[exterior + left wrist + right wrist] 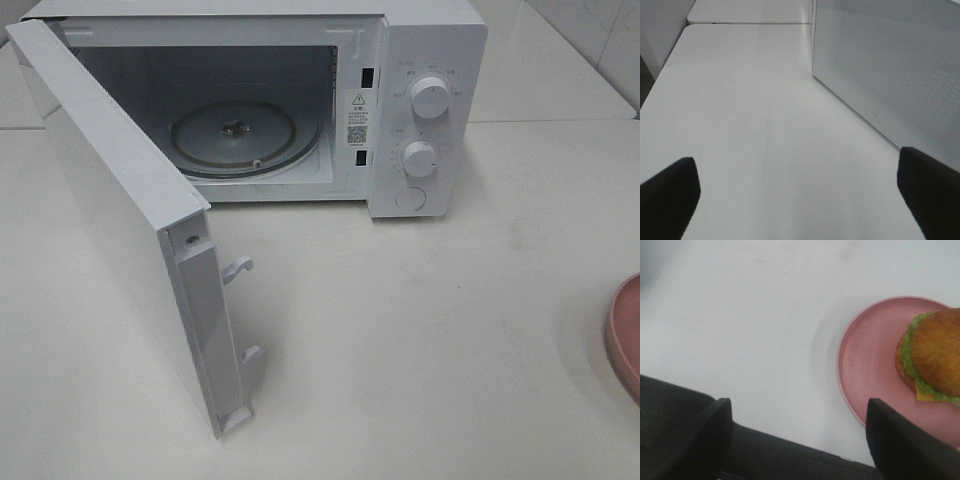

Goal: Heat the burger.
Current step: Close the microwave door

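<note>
The burger [935,357], with a golden-brown bun, green lettuce and cheese, sits on the pink plate [870,360] in the right wrist view. Only the plate's rim [622,335] shows at the right edge of the high view; the burger is out of that view. My right gripper [797,440] is open and empty, above the table beside the plate. My left gripper [797,200] is open and empty over bare table, next to the microwave's open door [890,70]. The white microwave [420,110] stands at the back with its door [130,210] swung wide open and its glass turntable [235,135] bare.
The white table [420,350] runs in front of the microwave. The open door juts forward on the left, with its latch hooks [238,268] facing right. A dark edge [670,405] lies past the table's rim in the right wrist view.
</note>
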`<control>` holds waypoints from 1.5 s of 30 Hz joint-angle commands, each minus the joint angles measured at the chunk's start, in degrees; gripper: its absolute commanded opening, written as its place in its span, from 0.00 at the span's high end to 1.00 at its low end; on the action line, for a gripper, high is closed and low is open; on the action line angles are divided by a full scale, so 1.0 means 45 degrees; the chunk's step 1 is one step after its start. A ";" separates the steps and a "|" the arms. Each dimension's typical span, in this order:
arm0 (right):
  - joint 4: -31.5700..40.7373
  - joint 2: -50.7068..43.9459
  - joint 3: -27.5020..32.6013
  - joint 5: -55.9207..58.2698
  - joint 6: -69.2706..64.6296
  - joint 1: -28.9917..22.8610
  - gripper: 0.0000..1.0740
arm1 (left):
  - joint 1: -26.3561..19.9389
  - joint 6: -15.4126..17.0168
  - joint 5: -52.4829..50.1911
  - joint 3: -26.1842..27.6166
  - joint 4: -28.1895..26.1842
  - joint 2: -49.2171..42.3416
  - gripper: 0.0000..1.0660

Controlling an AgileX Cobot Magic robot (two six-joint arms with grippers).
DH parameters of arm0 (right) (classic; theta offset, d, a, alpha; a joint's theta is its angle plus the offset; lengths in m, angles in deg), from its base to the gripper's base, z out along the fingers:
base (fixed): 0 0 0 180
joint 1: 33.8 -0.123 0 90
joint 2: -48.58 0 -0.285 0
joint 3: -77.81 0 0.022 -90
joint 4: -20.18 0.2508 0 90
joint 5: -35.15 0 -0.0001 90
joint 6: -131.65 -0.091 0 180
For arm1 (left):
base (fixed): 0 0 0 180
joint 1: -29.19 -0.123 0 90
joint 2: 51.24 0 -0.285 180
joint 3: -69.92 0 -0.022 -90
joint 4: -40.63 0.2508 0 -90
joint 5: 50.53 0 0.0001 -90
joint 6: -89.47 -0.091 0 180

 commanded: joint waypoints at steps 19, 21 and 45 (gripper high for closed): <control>0.0038 -0.4202 0.0433 -0.0382 0.0166 0.3998 0.32 | 0.0076 0.0013 -0.0013 -0.0051 0.0025 -0.0229 0.06; 0.0038 -0.4367 0.0446 -0.0382 0.0166 0.4100 0.32 | 0.0076 0.0013 -0.0013 -0.0051 0.0025 -0.0229 0.06; 0.0025 -0.4342 0.0446 -0.0382 0.0166 0.4087 0.32 | 0.0076 -0.0025 -0.0013 -0.0051 0.0025 -0.0242 0.06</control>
